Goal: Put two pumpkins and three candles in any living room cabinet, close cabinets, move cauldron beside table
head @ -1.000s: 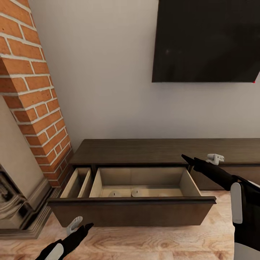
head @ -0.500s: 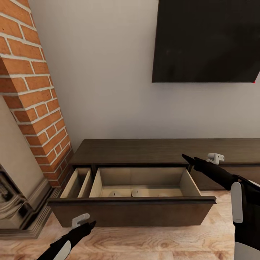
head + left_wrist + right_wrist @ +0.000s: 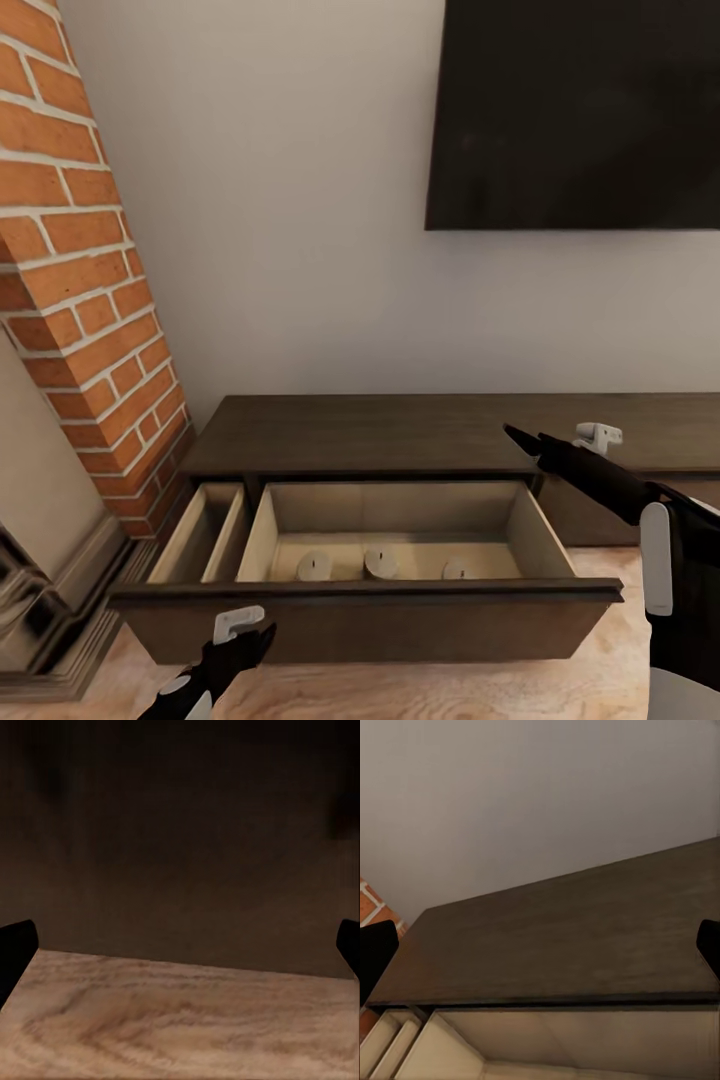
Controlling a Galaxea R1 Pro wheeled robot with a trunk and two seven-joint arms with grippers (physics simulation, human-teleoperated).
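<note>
Head view: long low dark cabinet (image 3: 400,432) along white wall, brick column (image 3: 80,280) to its left, dark wall screen (image 3: 580,110) above. Wide drawer (image 3: 370,615) pulled fully out over wood floor (image 3: 600,690), so interior open from above for dropping items in. Narrow side compartment (image 3: 200,530) also out, beside brick. Three candles in drawer, on its floor near front wall: left candle (image 3: 314,566), middle candle (image 3: 380,561), right candle (image 3: 455,569), upright, apart from each other, part hidden by drawer front. No pumpkins in drawer; cauldron nowhere seen here.

Left gripper (image 3: 240,640) low, just in front of drawer front near its left end; contact unclear. Left wrist view: dark tips at both edges, fingers spread wide, nothing between, dark panel straight ahead above floor grain. Likely lined up to push front shut, or just parked low.

Right gripper (image 3: 520,440) raised over cabinet top beside drawer's right rear corner, holding nothing. Right wrist view: tips at far edges, wide apart, cabinet top and drawer opening below. Probably kept high to stay clear of drawer.

Judgement: candle part done, pumpkins and cauldron outstanding, closing too.
</note>
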